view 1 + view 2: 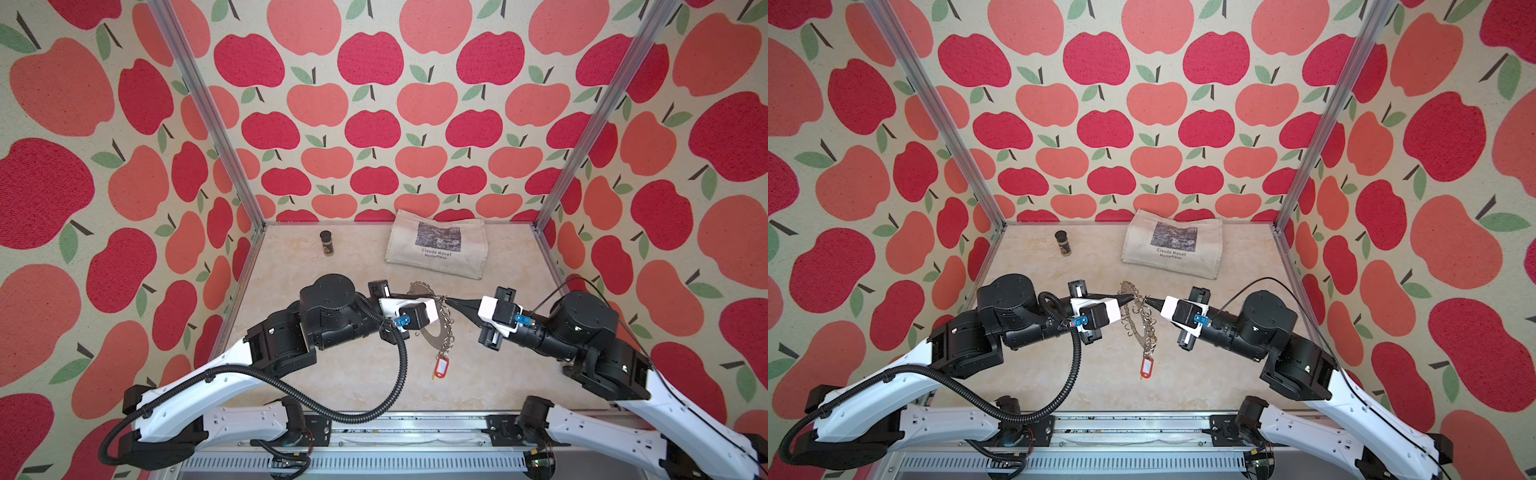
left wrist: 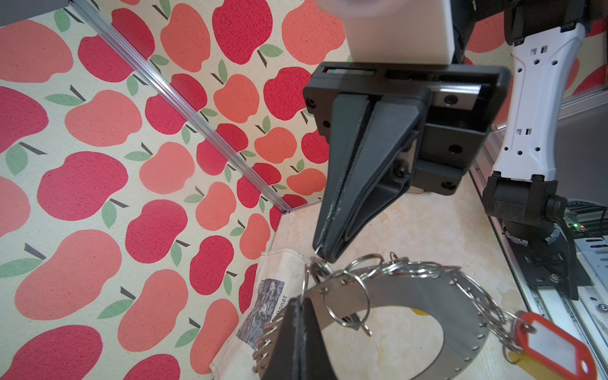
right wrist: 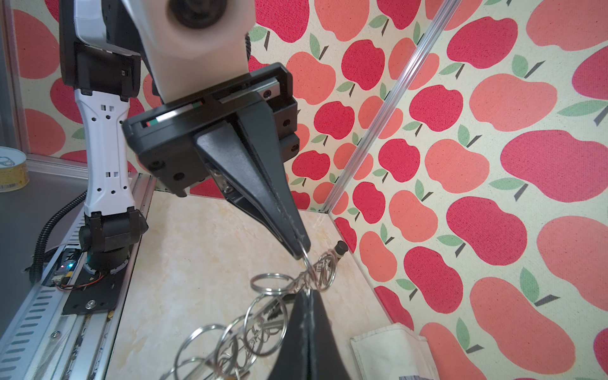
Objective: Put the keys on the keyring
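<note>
A: Quick pass. Where do we put the keyring (image 2: 411,291)?
B: Up off the counter (image 1: 332,374), mid-cell, between both arms. The left tool (image 3: 300,250) is clamped tight on one of the disc's wire rings, so we read it as the holder. The disc hangs tilted and its rings dangle free.
A: And the right tool (image 2: 324,253)?
B: Pinched closed on one wire ring (image 2: 318,265) at the high end, just beside the left tool's grip. We judge that's to steady or pry that ring for threading, with the disc braced close by so it doesn't swing.
A: The black-tagged key?
B: We can't place it. A silvery sliver (image 2: 358,324) hangs off a larger ring across the hole. Could be a key blade, can't tell. Neither tool has a key in it.
A: Why are the tags at the low end?
B: Gravity. The red-framed tag (image 1: 441,367) hangs lowest, with the yellow tag (image 2: 526,365) tucked behind it.
A: Counts?
B: Two tools, one disc, one red tag, one yellow tag. One canvas tote bag (image 1: 436,245) and one dark spice jar (image 1: 327,243) sit at the back, both well apart from the work. Wire rings: well over a dozen, overlapping, so we log no exact count.
</note>
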Robot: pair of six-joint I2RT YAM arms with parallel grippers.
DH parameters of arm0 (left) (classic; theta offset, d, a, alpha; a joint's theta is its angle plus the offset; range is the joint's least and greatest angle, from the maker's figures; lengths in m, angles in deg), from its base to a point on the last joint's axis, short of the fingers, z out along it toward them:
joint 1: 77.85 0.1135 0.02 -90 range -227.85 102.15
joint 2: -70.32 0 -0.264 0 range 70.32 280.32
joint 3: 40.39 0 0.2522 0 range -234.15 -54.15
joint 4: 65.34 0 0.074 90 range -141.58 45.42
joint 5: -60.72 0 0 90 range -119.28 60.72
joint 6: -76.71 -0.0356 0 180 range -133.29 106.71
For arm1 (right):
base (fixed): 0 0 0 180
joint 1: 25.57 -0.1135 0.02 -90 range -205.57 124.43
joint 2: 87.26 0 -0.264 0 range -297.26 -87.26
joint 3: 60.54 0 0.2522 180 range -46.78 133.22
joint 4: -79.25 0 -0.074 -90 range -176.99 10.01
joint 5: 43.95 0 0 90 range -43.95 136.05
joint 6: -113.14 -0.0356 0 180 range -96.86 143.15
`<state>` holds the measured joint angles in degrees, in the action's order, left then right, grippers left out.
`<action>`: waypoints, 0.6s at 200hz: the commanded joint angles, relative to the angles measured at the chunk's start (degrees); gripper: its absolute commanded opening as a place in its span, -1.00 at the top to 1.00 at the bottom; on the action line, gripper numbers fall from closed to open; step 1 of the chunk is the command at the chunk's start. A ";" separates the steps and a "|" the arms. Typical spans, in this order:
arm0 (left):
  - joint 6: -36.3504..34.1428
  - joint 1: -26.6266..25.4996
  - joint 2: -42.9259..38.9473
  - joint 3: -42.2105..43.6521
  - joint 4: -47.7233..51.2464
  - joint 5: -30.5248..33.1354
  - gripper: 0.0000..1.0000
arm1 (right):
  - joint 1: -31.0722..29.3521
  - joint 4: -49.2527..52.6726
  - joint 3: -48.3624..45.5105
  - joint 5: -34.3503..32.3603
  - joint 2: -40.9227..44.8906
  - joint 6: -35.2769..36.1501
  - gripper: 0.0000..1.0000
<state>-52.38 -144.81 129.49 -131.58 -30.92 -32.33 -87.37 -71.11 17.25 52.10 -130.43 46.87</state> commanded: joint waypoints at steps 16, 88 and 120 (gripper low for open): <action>0.19 -0.45 -0.29 -2.73 -0.63 -0.71 1.00 | 0.36 -2.08 0.91 -0.29 0.73 1.04 1.00; 0.33 -0.85 -0.12 -3.16 -0.06 -0.99 1.00 | 0.37 -2.00 1.26 -0.23 0.36 1.58 1.00; 0.33 -0.98 -0.12 -3.42 0.34 -0.99 1.00 | 0.37 -2.41 1.17 -0.42 0.30 2.02 1.00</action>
<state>-52.23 -145.27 129.60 -132.63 -30.11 -32.59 -87.37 -71.14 17.25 52.10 -130.28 47.74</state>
